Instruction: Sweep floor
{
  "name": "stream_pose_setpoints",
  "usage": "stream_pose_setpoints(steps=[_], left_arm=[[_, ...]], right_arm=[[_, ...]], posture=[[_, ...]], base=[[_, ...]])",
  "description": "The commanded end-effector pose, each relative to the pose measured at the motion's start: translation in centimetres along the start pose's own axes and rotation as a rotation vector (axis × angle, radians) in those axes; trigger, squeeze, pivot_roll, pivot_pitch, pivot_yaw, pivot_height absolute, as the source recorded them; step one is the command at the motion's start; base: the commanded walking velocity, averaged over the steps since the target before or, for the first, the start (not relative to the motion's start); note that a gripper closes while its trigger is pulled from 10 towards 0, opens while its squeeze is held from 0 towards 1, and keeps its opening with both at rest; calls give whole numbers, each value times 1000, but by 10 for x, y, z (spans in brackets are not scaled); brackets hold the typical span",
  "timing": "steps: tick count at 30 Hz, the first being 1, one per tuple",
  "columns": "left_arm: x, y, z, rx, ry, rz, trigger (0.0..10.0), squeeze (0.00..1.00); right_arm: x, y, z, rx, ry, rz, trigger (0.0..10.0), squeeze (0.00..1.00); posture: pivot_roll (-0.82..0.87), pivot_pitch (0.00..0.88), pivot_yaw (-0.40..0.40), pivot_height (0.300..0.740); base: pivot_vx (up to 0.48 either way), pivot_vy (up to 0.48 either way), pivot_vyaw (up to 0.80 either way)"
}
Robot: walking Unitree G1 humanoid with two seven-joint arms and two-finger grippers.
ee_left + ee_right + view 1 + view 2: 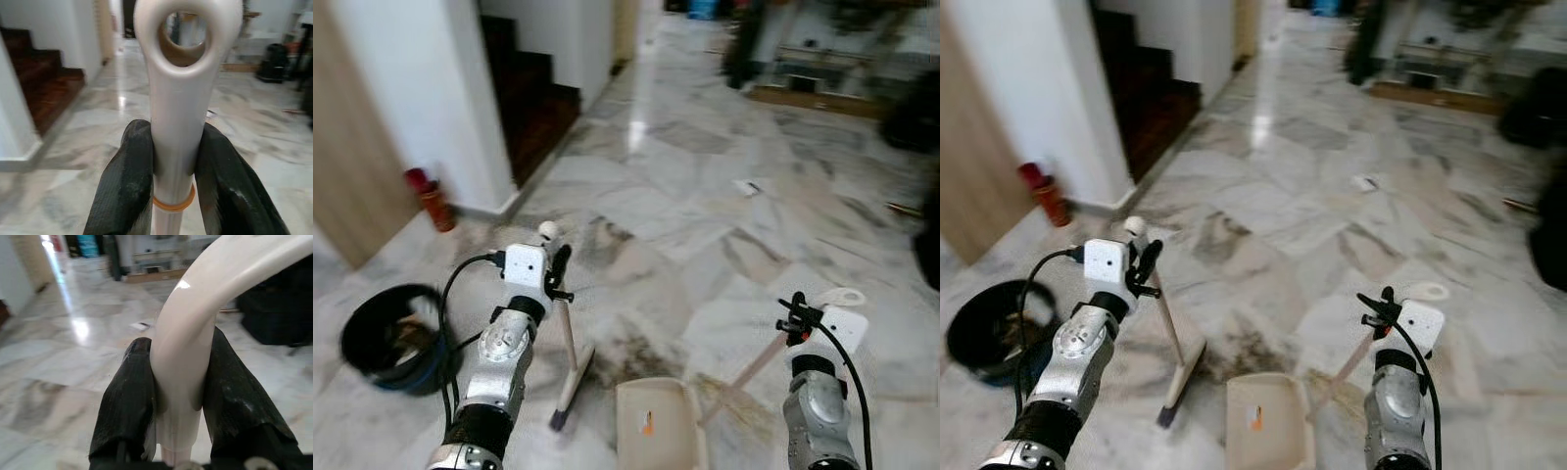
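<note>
Left hand clamped tight on the broom handle, brush head down on the marble floor just left of the dustpan. Right hand squeezed shut on the dustpan's curved handle. Paper scrap lying well beyond the dustpan.

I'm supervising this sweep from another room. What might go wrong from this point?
The black bin sits beside the left gripper, which holds the broom; a wide stroke might knock it. The scrap of litter lies well ahead, so the robot must walk carrying both tools, and the dustpan held by the right gripper may drag on the marble floor.
</note>
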State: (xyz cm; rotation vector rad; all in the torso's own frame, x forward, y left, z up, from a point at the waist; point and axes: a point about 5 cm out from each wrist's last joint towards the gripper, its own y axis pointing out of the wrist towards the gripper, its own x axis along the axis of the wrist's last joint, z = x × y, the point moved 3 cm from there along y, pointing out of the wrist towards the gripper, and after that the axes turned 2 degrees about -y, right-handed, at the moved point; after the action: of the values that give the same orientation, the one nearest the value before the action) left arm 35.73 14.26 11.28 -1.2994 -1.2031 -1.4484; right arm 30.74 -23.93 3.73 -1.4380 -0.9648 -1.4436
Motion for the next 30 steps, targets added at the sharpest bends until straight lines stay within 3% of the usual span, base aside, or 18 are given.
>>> stream_pose_setpoints(steps=[1, 5, 13, 22, 30], left_arm=[[8, 1, 3, 7, 0, -35, 10000, 0], [7, 1, 3, 10, -6, -32, 10000, 0], [5, 0, 6, 35, -5, -27, 10000, 0], [2, -2, 15, 71, 8, -26, 10000, 0], [-3, -8, 19, 78, 27, -34, 10000, 0]], right_arm=[[12, 4, 2, 9, 2, -47, 10000, 0], [13, 4, 0, 10, -5, -50, 10000, 0], [17, 4, 2, 24, -12, -76, 10000, 0], [23, 3, 1, 22, -14, -107, 10000, 0], [37, 3, -2, 14, -73, -185, 10000, 0]], posture=[[174, 43, -48, 740], [171, 44, -53, 740], [165, 33, -56, 740], [148, 9, -46, 740], [138, 0, -36, 740]], base=[[0, 0, -788], [0, 0, -786], [0, 0, 0], [262, 0, 0], [286, 0, 0]])
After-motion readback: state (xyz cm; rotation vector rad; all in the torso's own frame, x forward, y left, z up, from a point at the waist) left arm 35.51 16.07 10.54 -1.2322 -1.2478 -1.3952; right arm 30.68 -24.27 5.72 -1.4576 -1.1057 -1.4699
